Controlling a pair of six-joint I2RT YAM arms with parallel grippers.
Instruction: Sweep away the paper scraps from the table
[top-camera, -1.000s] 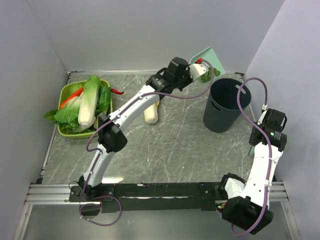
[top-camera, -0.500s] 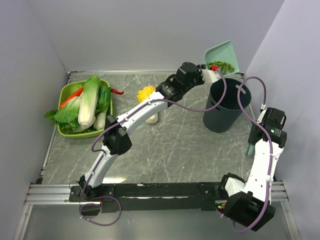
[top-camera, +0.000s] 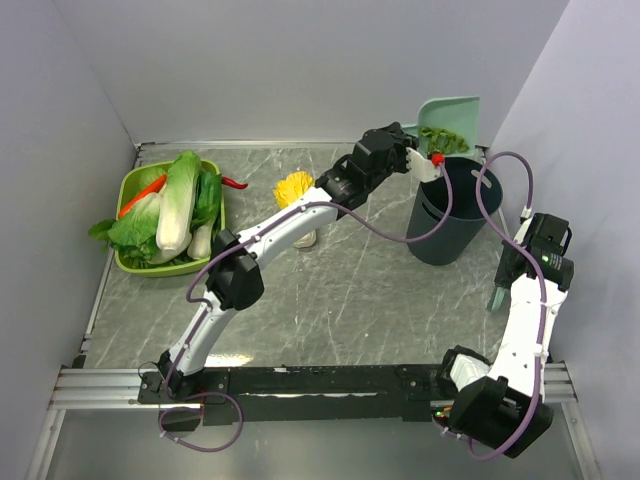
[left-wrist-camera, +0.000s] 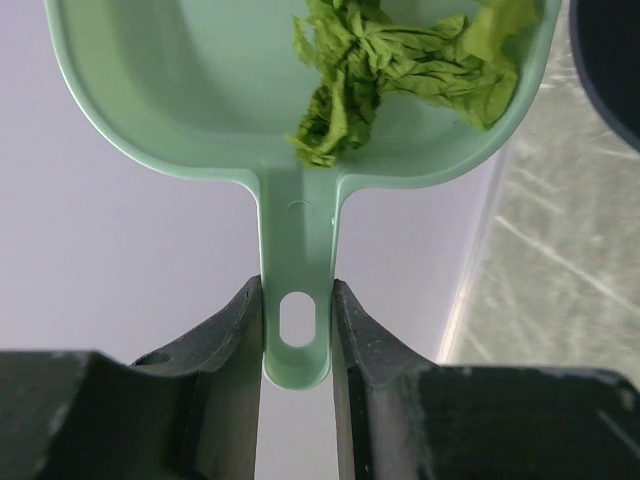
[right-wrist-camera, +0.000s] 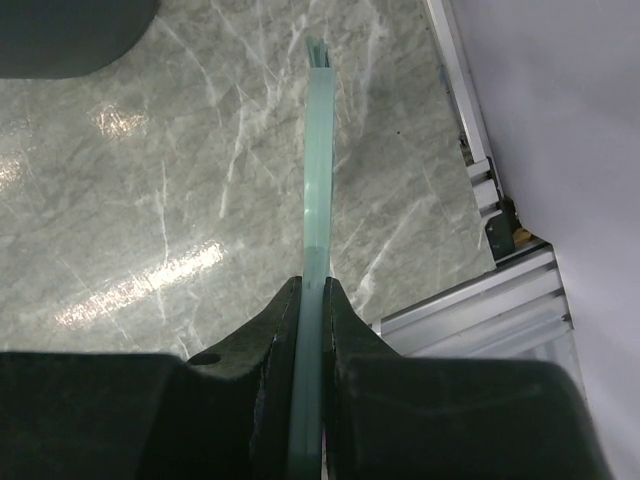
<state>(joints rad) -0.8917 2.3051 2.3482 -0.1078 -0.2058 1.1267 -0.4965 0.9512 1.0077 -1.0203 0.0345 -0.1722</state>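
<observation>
From above, the left gripper (top-camera: 430, 165) holds a mint-green dustpan (top-camera: 458, 110) over the dark bin (top-camera: 448, 215) at the table's (top-camera: 350, 290) far right corner, with the paper scraps (top-camera: 440, 137) piled inside the pan. Left wrist camera: both fingers clamp the dustpan's handle, and the scraps bunch toward the pan's right side. Right wrist camera: the right gripper (right-wrist-camera: 312, 300) pinches a thin teal tool (right-wrist-camera: 318, 150), seen edge-on, near the table's right edge.
</observation>
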